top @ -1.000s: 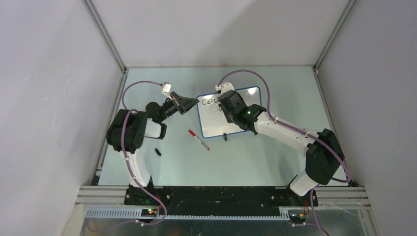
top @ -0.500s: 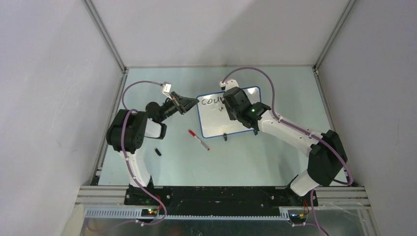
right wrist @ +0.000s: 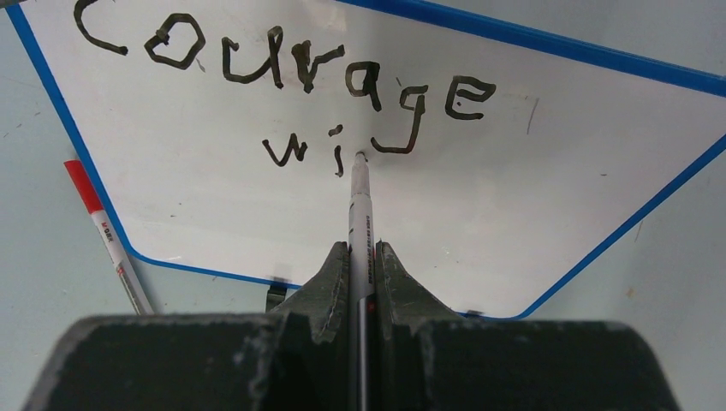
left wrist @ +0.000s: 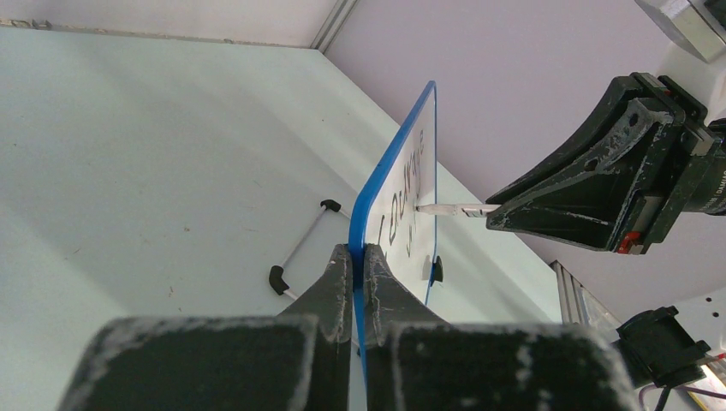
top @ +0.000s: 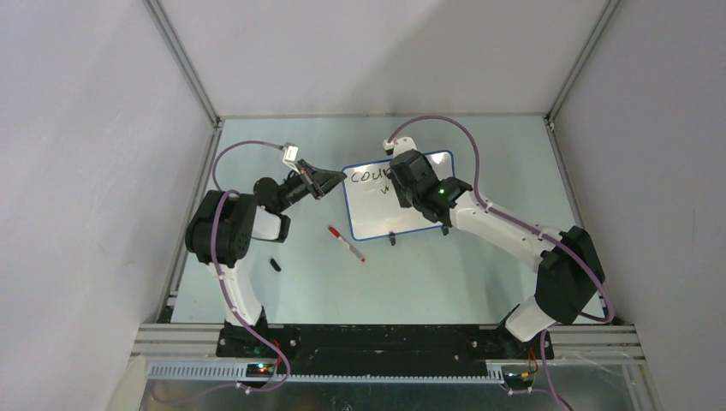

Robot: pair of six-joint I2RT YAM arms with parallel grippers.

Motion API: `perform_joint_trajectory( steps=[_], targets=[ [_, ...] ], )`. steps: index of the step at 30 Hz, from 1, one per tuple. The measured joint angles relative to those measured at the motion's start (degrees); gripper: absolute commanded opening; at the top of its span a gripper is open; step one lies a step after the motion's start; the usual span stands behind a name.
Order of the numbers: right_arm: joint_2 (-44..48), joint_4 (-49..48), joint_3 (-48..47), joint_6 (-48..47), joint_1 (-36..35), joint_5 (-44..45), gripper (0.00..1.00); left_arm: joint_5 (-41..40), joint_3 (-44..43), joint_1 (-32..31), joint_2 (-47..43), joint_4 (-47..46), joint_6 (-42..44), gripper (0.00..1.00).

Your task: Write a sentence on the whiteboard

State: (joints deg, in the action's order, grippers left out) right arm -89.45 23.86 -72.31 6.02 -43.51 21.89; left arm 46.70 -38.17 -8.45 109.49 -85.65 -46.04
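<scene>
One full word, "courage", plus "wi" beneath it, is all the sentence [right wrist: 295, 64] shows. The whiteboard [top: 377, 218] stands tilted mid-table toward the far side, its long axis running L-R across your top view.

The tip of the black marker [right wrist: 360, 223] touches the board face just R of the "i", just L of the tail of the "g". In my judgement the next stroke runs R from the tip. There's bare white that way, but the "g" tail hangs close by, so you've little room upward.

- **R gripper** [right wrist: 361, 257]: clamped tight on the marker barrel, with the barrel pointing straight at the board. This arm is the one at the writing.
- **L gripper** [left wrist: 360, 261]: pinched closed on the board's blue L edge.
- **Other items:** a red-capped pen [top: 346, 243] lies on the table [top: 257, 154] near the board's near L corner, and a small black piece [top: 275, 265] lies farther L. Neither blocks the stroke.
</scene>
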Motion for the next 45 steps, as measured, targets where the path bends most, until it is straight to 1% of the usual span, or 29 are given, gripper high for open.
perform_joint_trajectory(
  steps=[45],
  targets=[
    [-0.2,-0.3,1.5,0.5,-0.3,-0.8,0.00,-0.1,0.0,0.0,0.0,0.0,0.0,0.00]
  ],
)
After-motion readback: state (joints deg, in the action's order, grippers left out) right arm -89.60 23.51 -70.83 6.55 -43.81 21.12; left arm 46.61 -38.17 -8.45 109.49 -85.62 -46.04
